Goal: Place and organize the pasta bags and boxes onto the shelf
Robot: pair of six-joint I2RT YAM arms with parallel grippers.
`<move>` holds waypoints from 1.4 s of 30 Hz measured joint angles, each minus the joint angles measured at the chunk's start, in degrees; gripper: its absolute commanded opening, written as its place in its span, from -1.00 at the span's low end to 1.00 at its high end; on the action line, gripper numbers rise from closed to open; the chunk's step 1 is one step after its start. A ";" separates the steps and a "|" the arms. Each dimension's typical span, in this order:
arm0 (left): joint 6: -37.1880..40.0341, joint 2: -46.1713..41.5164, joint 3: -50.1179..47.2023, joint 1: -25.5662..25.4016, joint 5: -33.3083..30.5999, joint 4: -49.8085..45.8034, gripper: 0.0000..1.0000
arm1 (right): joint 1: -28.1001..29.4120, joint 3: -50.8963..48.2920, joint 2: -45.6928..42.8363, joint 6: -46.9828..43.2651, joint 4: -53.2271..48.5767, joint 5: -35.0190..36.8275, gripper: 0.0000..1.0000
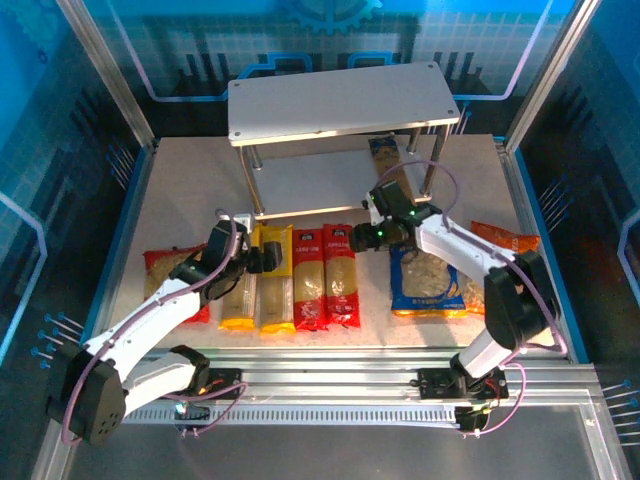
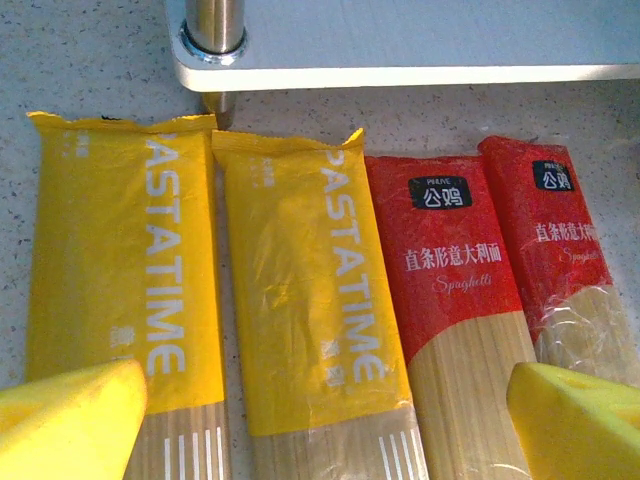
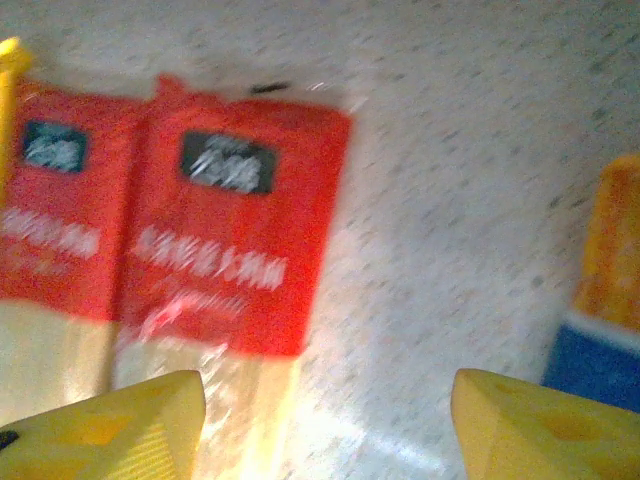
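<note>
Yellow plastic spaghetti packs (image 2: 120,260) and red plastic spaghetti packs (image 2: 455,280) lie side by side on the speckled bench (image 1: 180,200), just in front of the two-tier grey-white shelf (image 1: 340,100). Left gripper (image 2: 320,405) is wide, empty, over the yellow ones. Right gripper (image 3: 325,410) is wide, empty, at the rightmost red pack's edge.

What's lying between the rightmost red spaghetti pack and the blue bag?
Nothing: bare table separates the red spaghetti pack from the blue bag, seen in the top view and right wrist view.

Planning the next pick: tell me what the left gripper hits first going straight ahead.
Likely the second yellow spaghetti pack, lying between the open fingers of the left gripper; depth is unclear.
</note>
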 measured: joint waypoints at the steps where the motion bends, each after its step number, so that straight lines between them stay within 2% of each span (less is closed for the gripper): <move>1: -0.02 0.02 -0.57 -0.02 0.28 0.46 0.92 | 0.94 -0.94 -1.31 0.76 -0.15 -0.15 0.56; 7: 0.00 0.63 -2.10 -0.07 0.94 2.08 0.91 | 7.02 -6.23 -3.69 5.99 0.24 -0.11 0.86; 15: 0.02 0.79 -2.10 -0.07 1.11 2.47 0.91 | 10.47 -7.26 1.66 10.16 2.60 -0.13 0.98; 21: 0.07 0.79 -2.10 -0.07 1.29 2.45 0.91 | 12.98 -5.60 7.13 11.17 3.87 -0.13 0.99; 37: 0.48 0.61 -2.10 -0.07 1.27 2.43 0.91 | 13.55 -1.57 12.87 12.22 2.14 2.47 0.93; 42: 1.18 0.61 -2.10 -0.07 1.27 2.43 0.92 | 14.34 0.63 14.49 11.87 -0.48 3.87 0.80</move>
